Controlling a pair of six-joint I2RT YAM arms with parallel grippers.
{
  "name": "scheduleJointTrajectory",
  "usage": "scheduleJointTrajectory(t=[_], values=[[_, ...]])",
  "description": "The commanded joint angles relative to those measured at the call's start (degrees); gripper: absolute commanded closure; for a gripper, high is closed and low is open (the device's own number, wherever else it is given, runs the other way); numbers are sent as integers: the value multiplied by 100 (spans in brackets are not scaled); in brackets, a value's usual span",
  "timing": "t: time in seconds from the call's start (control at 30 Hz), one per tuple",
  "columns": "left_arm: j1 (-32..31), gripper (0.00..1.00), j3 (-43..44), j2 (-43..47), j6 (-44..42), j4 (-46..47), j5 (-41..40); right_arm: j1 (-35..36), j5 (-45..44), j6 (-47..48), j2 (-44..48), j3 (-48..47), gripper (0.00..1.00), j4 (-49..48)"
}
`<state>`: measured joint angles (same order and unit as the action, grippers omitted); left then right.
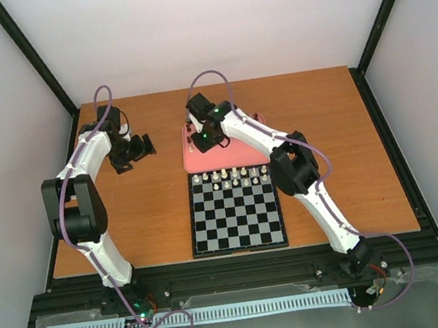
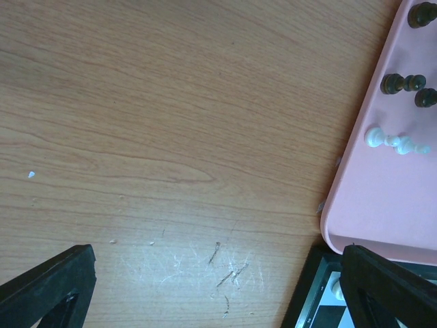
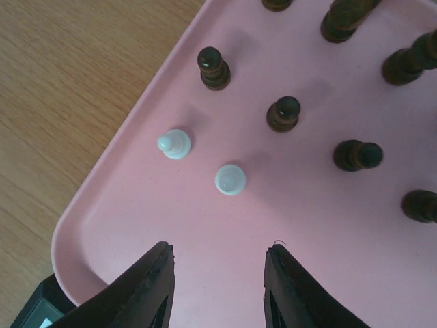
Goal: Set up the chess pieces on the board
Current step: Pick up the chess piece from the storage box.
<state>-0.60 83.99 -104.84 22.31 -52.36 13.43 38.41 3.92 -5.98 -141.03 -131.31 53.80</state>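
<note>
Right wrist: right tool [image 3: 218, 258] open, empty, over tray [image 3: 116, 225]; 2 white chess pieces [image 3: 230, 179] just ahead, dark ones [image 3: 283, 113] beyond. Behind tool, board [image 1: 237, 227]: whites [image 1: 226, 177] on rows nearest it, rest bare. Left tool [image 2: 217, 260] open, empty. Approx. half done.

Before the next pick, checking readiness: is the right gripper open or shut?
Open. The right gripper has its fingers apart above the pink tray, bare tray showing between them, no piece held.

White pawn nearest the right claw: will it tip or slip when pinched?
The white pawn stands upright and is tiny, so a glancing touch would probably topple it. Its rounded, smooth top may slip from the right claw.
</note>
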Motion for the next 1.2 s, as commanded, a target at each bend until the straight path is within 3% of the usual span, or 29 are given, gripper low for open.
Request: scheduleJointTrajectory(t=[0.0, 0.87, 1.17], values=[[-10, 0, 8, 165, 51, 52, 67, -31, 221, -98, -131, -232, 63, -308], [-9, 0, 58, 43, 32, 38, 54, -281, 906, -226, -982, -769, 63, -660], [-10, 0, 110, -41, 38, 32, 96, -282, 931, -272, -1080, -808, 68, -677]])
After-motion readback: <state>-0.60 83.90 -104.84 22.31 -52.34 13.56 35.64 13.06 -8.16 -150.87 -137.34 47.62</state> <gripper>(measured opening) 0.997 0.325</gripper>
